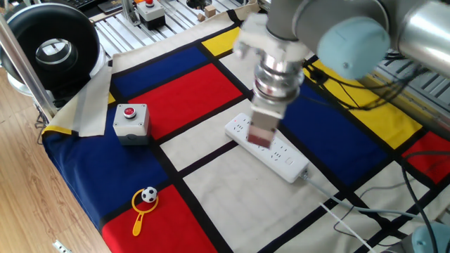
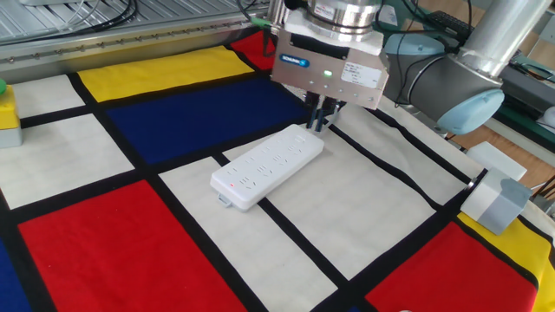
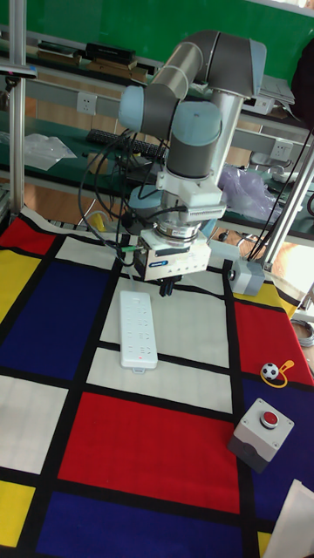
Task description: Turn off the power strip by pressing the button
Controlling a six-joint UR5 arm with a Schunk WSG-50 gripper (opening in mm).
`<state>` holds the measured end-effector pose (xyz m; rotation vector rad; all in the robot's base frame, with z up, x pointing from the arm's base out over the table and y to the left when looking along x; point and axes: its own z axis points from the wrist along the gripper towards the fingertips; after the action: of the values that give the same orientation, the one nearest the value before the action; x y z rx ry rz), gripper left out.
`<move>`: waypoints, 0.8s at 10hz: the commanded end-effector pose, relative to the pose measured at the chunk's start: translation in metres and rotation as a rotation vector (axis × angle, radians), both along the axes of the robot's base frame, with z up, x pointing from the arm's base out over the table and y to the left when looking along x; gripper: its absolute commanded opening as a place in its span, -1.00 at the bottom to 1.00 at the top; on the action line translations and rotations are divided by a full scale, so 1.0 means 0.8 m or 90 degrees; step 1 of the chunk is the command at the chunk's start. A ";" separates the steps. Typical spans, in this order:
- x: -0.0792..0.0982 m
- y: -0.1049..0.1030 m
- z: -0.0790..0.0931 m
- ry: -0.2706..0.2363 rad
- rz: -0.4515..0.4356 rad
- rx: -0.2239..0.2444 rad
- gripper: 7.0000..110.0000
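**Gripper poised above the cable end of the power strip**

The long flat white plastic power strip [image 2: 267, 165] is seen lying flat on the white panel near the middle of the table, which is covered by a cloth of red, blue, yellow and white rectangles divided by black bands [image 2: 113, 234]. The strip is set diagonally to the cloth's bands, and its white cable [image 1: 337, 211] is seen trailing from one end toward the table edge beside the arm's base. Rows of small socket holes are visible along its top, and a small red light can be made out near the end away from the cable in the other fixed view. The small flush white button can be made out near the cable end in one fixed view.

The two-finger gripper [image 2: 319, 124] is held above the cable end of the strip, pointing straight down. Its dark fingertips [image 2: 317, 121] are seen close over the strip's end in the other fixed view; no contact is made, and a gap lies between them. In one fixed view the wrist is blurred.

A grey box with a red button [image 1: 131, 121] is placed near the table's edge, well apart from the strip, and a yellow-handled toy with a football [image 1: 145, 202] lies across a black band near a corner.
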<state>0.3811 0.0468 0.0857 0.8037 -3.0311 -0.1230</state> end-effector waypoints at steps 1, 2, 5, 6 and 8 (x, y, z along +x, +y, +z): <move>-0.061 0.006 -0.034 0.021 0.073 0.055 -1.00; -0.076 0.001 -0.043 0.025 0.082 0.054 -1.00; -0.066 -0.018 -0.042 -0.004 0.124 0.041 -1.00; -0.057 -0.006 -0.039 -0.016 0.121 0.051 -1.00; -0.023 -0.032 -0.041 -0.079 0.096 -0.007 -1.00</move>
<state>0.3435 0.0315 0.0526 1.0666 -2.9902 -0.1581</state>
